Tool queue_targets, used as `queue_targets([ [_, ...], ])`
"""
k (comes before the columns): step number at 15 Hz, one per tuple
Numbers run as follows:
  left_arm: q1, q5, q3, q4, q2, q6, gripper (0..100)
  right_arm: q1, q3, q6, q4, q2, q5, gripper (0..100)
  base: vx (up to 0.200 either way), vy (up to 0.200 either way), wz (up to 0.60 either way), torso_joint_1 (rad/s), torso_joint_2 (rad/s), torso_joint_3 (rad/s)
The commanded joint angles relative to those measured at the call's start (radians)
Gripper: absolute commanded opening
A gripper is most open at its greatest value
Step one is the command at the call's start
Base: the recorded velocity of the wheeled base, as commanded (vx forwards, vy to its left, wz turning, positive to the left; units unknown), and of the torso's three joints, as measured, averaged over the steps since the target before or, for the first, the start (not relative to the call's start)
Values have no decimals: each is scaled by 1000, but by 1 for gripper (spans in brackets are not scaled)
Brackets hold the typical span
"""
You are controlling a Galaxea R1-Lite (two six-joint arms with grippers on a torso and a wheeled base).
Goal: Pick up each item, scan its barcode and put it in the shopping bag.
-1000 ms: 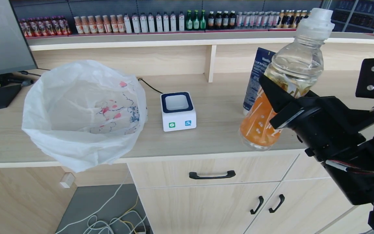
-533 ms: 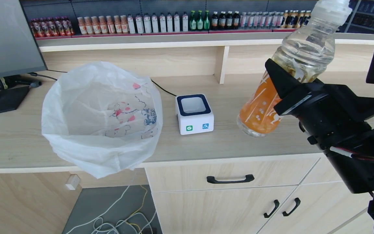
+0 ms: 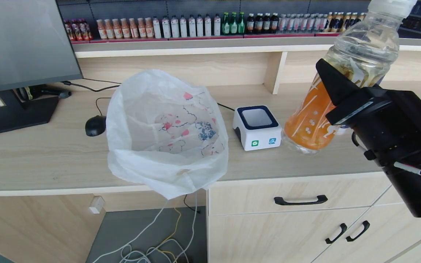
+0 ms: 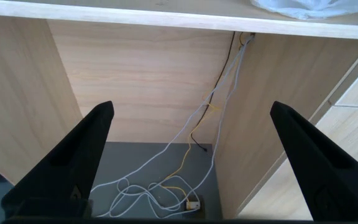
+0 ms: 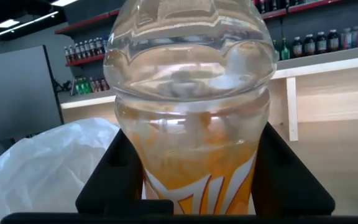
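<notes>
A clear bottle of orange drink point(image 3: 311, 120) with a white cap is held tilted above the counter, just right of the white barcode scanner point(image 3: 257, 128). My right gripper point(image 3: 342, 84) is shut on its middle; in the right wrist view the bottle point(image 5: 191, 106) sits between the two black fingers point(image 5: 114, 177) of the right gripper point(image 5: 197, 171). The white shopping bag point(image 3: 148, 171) stands open left of the scanner, hanging over the counter's front edge. My left gripper point(image 4: 191, 109) is open and holds nothing, in front of the counter, at about the height of its top.
A monitor point(image 3: 20, 40) and a black mouse point(image 3: 95, 125) are at the counter's left. A shelf of drink bottles point(image 3: 210, 23) runs along the back. Drawers with black handles point(image 3: 300, 200) sit under the counter, and loose cables point(image 4: 166, 186) lie on the floor.
The head camera has turned left, shifting the whole picture right. My right gripper has carried the bottle up and left, closer to the scanner.
</notes>
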Motion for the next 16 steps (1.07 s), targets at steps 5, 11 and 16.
queue_targets([
  [5, 1, 0, 0, 0, 0, 4, 100, 1, -17, 1, 0, 17, 3, 0, 0, 0, 0, 0, 0, 0],
  [11, -1, 0, 0, 0, 0, 4, 100, 1, -10, 41, 0, 9, 5, 0, 0, 0, 0, 0, 0, 0],
  [16, -1, 0, 0, 0, 0, 4, 100, -3, -216, 271, 0, 143, -34, 0, 0, 0, 0, 0, 0, 0],
])
